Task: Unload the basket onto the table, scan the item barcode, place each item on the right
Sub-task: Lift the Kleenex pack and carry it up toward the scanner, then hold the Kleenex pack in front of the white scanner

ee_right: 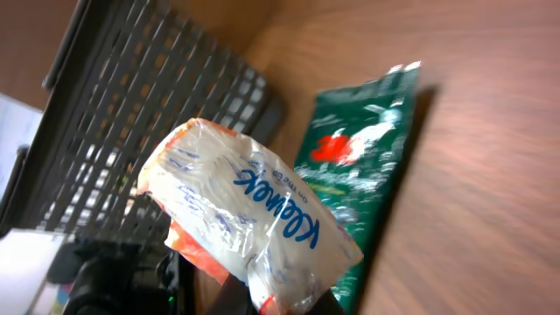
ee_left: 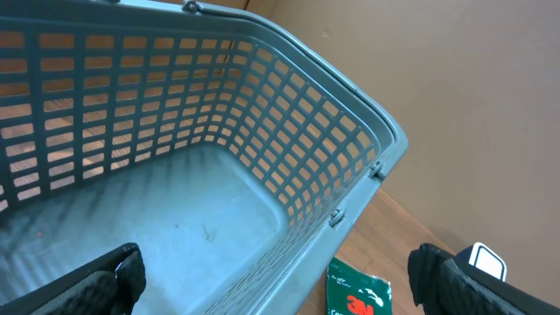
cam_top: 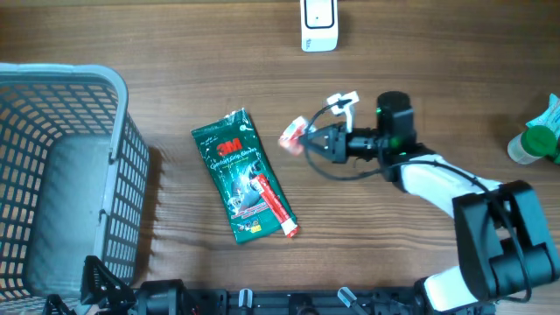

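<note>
Right pincer [cam_top: 308, 140] is clenched on a Kleenex tissue packet [cam_top: 293, 136], gripping it by one end so that the packet juts out toward the left, lifted off the wooden desk [cam_top: 175, 79] near its middle. From the right wrist camera the tissue packet [ee_right: 254, 219] fills the foreground, its blue Kleenex lettering turned to the lens and a strip of orange showing along its lower edge; no barcode can be made out on the visible face. A white scanner [cam_top: 319, 24] sits at the far edge of the desk, well apart from the packet. Just to the left of the packet a green 3M pack [cam_top: 229, 162] lies flat, with a red tube [cam_top: 276, 208] resting along its lower right side. Left pincer [ee_left: 276, 284] is released, its fingers [ee_left: 105, 280] spread wide over the grey basket [ee_left: 350, 105], which stands at the desk's left end. A green-capped bottle [cam_top: 532, 144] lies at the right edge.
</note>
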